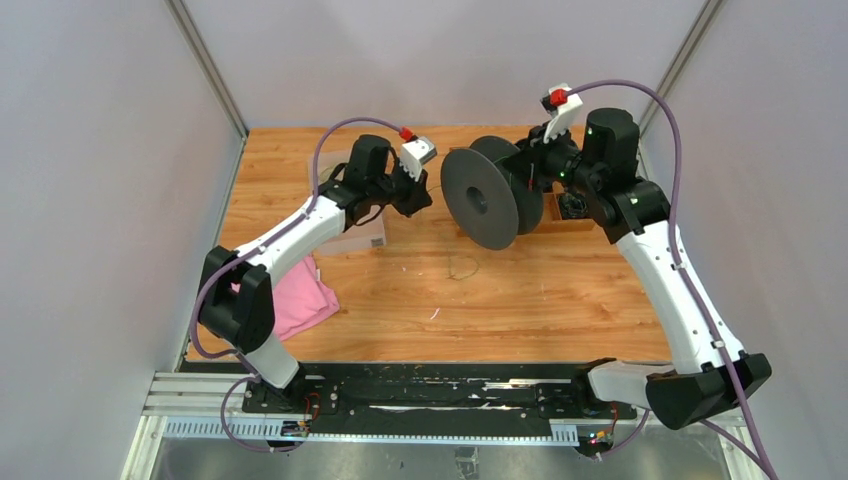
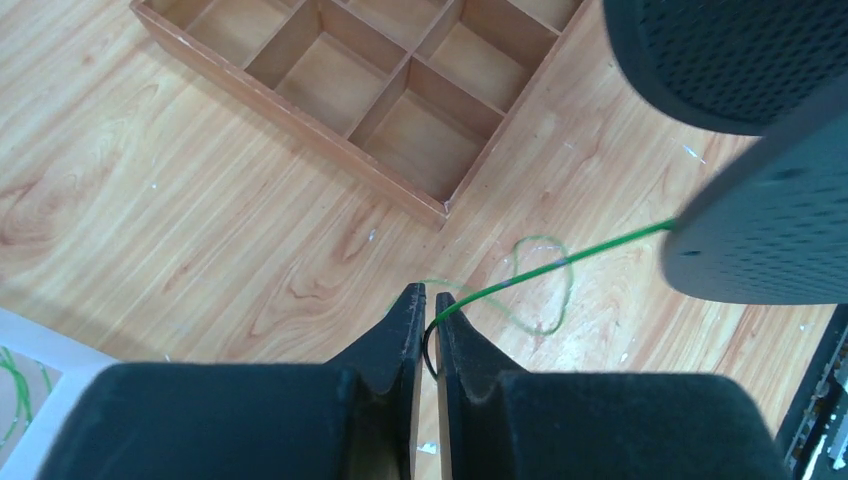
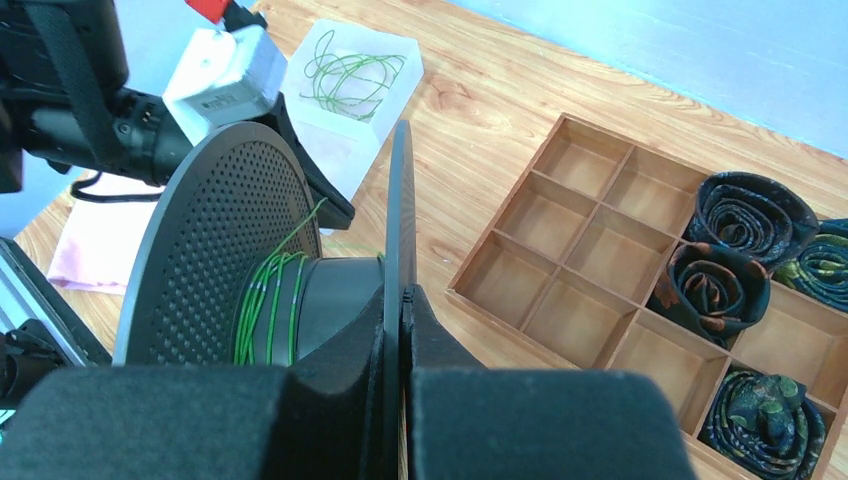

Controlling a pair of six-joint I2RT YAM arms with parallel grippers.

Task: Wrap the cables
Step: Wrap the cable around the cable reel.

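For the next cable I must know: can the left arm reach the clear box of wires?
Probably yes: the clear box lies near the left claw, nothing between, though it pinches a green cable.

From above we can barely make out the cable (image 1: pixel 462 268), and the spool (image 1: pixel 490 195) hides most of the wooden tray (image 1: pixel 552 212).

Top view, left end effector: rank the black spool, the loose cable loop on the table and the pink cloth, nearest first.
1. The black spool, just right of the left end effector.
2. The loose cable loop, lower centre of view.
3. The pink cloth, near the left edge.
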